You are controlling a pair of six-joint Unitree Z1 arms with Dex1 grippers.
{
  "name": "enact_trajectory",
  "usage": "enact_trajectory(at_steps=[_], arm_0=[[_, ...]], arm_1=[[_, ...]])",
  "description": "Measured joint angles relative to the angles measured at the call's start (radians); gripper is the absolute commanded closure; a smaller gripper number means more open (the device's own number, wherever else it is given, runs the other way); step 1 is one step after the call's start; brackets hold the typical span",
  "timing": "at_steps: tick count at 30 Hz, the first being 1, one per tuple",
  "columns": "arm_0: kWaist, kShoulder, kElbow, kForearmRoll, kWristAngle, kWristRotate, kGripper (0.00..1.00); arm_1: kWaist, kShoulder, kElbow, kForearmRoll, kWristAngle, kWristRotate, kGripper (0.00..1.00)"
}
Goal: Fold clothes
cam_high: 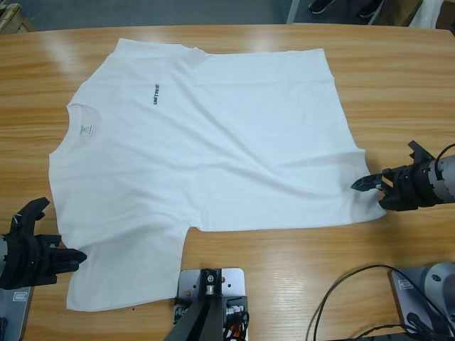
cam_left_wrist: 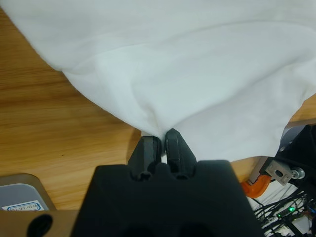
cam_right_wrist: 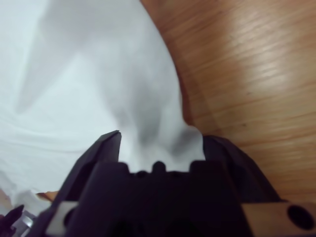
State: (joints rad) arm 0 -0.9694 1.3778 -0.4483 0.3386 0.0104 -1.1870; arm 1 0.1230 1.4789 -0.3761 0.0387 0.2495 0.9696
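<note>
From the high view, my worry is an uneven lift. The T-shirt (cam_high: 206,156) lies spread flat on the wooden table (cam_high: 398,78), neck hole toward the left, small dark lettering (cam_high: 156,93) on the chest and a label (cam_high: 87,131) inside the collar. One gripper sits at the near sleeve on the left side and the other at the hem corner on the right. If I raise one end faster than the other, I expect the cloth to drag and bunch along the creases already running across the middle.

In the left wrist view, the left gripper (cam_left_wrist: 161,143) has its jaws pressed together with a pinch of the white cloth between the tips. The bite looks thin, right at the edge, so I judge it could slip out under any pull.

In the right wrist view, the right gripper (cam_right_wrist: 162,145) has its jaws spread apart, with a fold of the shirt lying in the gap but not clamped. If I lift now, that corner stays on the table; closing too shallow would catch only the hem.
</note>
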Motion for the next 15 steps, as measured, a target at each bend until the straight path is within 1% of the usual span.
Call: enact_trajectory(at_steps=[8,9,10,11,12,13,14,15], arm_0=[[0.000,0.000,0.000,0.000,0.000,0.001,1.000],[0.000,0.000,0.000,0.000,0.000,0.001,1.000],[0.000,0.000,0.000,0.000,0.000,0.001,1.000],[0.000,0.000,0.000,0.000,0.000,0.001,1.000],[0.000,0.000,0.000,0.000,0.000,0.001,1.000],[0.000,0.000,0.000,0.000,0.000,0.001,1.000],[0.000,0.000,0.000,0.000,0.000,0.001,1.000],[0.000,0.000,0.000,0.001,0.000,0.001,1.000]], arm_1=[[0.000,-0.032,0.022,-0.003,0.005,0.006,1.000],[0.000,-0.034,0.023,-0.002,0.006,0.006,0.986],[0.000,-0.033,0.023,0.005,0.009,0.004,0.718],[0.000,-0.033,0.022,0.016,0.012,0.002,0.476],[0.000,-0.031,0.021,0.029,0.016,0.000,0.412],[0.000,-0.025,0.017,0.044,0.020,-0.003,0.415],[-0.001,-0.017,0.011,0.059,0.024,-0.008,0.466],[-0.001,-0.007,0.003,0.074,0.028,-0.011,0.614]])
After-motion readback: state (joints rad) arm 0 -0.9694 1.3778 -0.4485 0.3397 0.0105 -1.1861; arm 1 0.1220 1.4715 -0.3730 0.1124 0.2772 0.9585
